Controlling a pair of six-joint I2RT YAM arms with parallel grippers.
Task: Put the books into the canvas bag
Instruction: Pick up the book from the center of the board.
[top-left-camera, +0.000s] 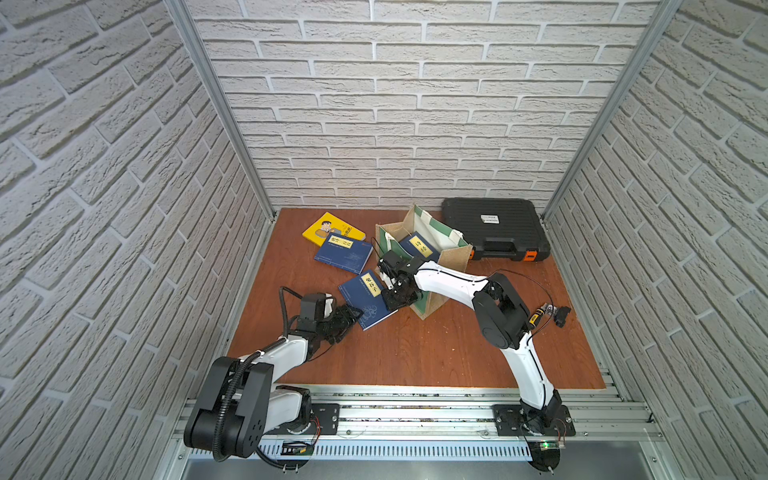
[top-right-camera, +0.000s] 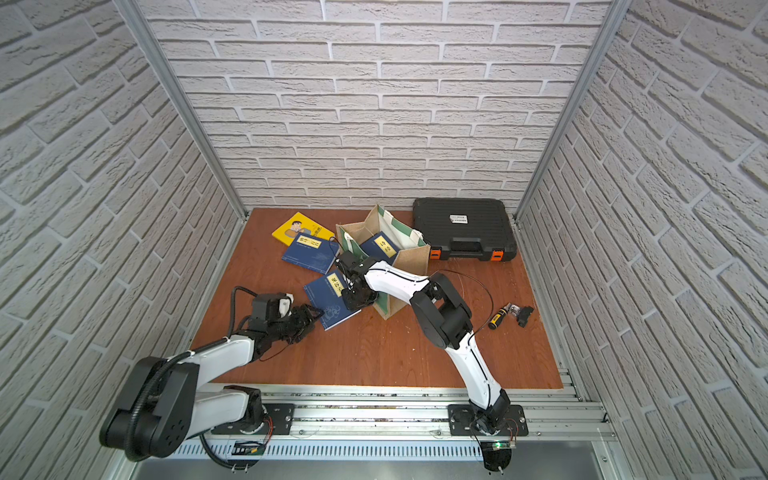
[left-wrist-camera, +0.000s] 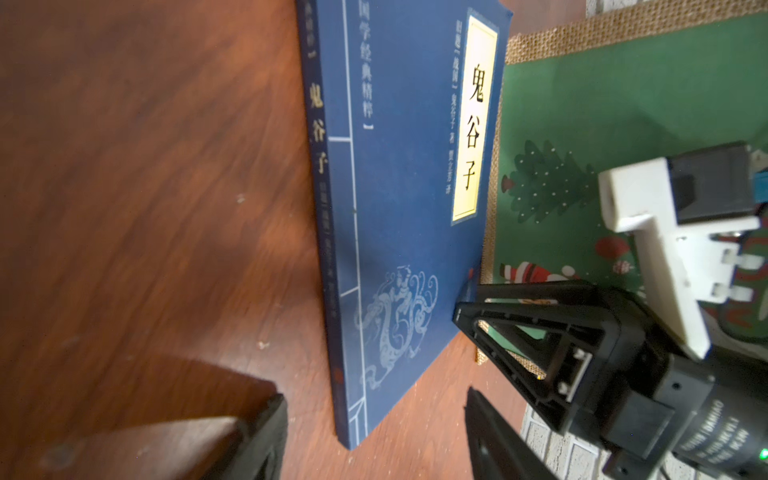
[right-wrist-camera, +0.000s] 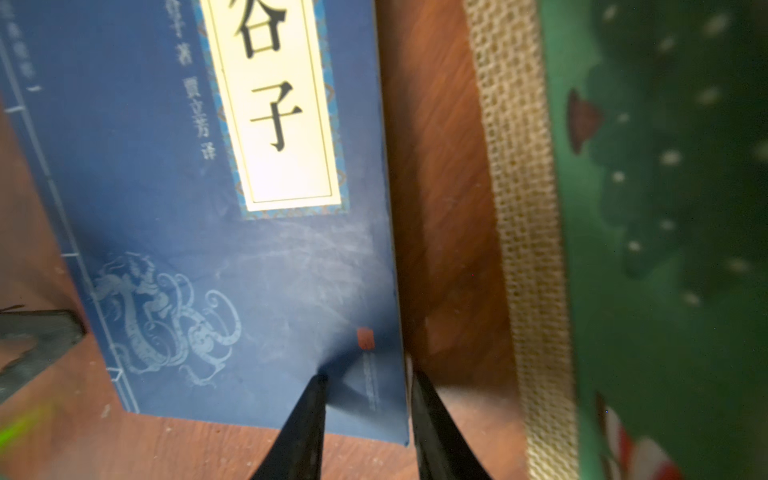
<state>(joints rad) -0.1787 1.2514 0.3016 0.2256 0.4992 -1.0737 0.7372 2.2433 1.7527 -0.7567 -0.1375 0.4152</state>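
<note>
A navy book (top-left-camera: 365, 299) (top-right-camera: 328, 301) with a yellow title label lies flat on the table beside the canvas bag (top-left-camera: 440, 257) (top-right-camera: 411, 257). My right gripper (top-left-camera: 390, 305) (right-wrist-camera: 368, 374) reaches down at the book's corner nearest the bag. One finger rests on the cover, the other sits at the book's edge, and a narrow gap shows between them. My left gripper (top-left-camera: 353, 313) (left-wrist-camera: 376, 395) is partly open at the book's (left-wrist-camera: 399, 208) opposite corner and holds nothing. Another navy book (top-left-camera: 419, 245) stands inside the bag. A yellow cartoon book (top-left-camera: 328, 228) and a third navy one (top-left-camera: 343, 251) lie at the back left.
A black plastic case (top-left-camera: 494, 228) with orange latches lies behind the bag on the right. A small screwdriver (top-left-camera: 540, 316) and a black part (top-left-camera: 563, 316) lie at the right side. Brick-pattern walls close in the wooden table (top-left-camera: 415, 353) on three sides.
</note>
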